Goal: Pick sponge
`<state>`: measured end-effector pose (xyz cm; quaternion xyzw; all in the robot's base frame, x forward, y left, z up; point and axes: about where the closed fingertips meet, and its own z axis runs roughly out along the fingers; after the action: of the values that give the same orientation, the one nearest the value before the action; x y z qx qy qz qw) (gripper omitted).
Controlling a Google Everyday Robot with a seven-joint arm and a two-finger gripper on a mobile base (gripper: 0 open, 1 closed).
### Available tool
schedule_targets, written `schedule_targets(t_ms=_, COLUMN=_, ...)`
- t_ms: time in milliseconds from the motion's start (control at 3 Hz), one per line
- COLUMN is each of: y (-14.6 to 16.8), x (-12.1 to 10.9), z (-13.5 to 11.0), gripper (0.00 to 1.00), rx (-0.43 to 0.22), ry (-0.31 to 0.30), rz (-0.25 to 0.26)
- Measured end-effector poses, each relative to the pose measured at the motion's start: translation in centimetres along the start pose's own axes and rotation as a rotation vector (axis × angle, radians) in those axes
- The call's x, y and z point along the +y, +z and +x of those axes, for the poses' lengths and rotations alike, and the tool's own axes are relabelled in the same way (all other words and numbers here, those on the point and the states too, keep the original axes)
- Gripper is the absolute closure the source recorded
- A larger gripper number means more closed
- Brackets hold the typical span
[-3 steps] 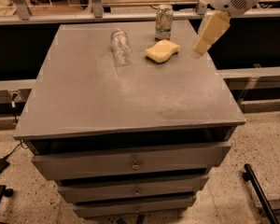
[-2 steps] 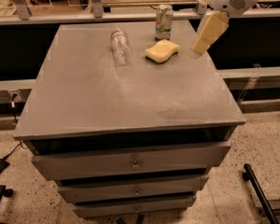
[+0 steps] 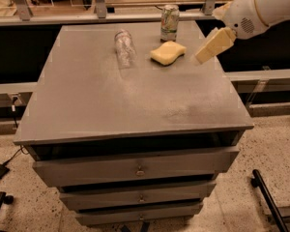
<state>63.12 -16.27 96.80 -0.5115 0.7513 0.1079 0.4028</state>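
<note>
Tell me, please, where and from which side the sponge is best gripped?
Probably across its narrower middle, from above: the sponge lies flat on the cabinet top, with the can standing close behind it. The gripper hangs just to its right, apart from it.

Sponge was soft matt foam; bottle clear glossy plastic; drink can shiny metal; cabinet top dull matt grey. Gripper, right of sponge, looked matt cream plastic.

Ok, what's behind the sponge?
A can stands right behind the sponge, near the table's far edge. The tabletop under the sponge is covered. The gripper hovers to its right.
</note>
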Motion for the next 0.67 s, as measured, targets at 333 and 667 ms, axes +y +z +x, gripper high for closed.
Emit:
schedule_targets(t_ms=333, y=2.6, x=-1.6, z=2.4, gripper=0.00, rx=-0.121, ry=0.116, rz=0.055)
schedule_targets(t_ms=667, y=5.5, x=-5.2, z=3.7, gripper=0.00, rx=-0.205, ry=0.162, rz=0.141)
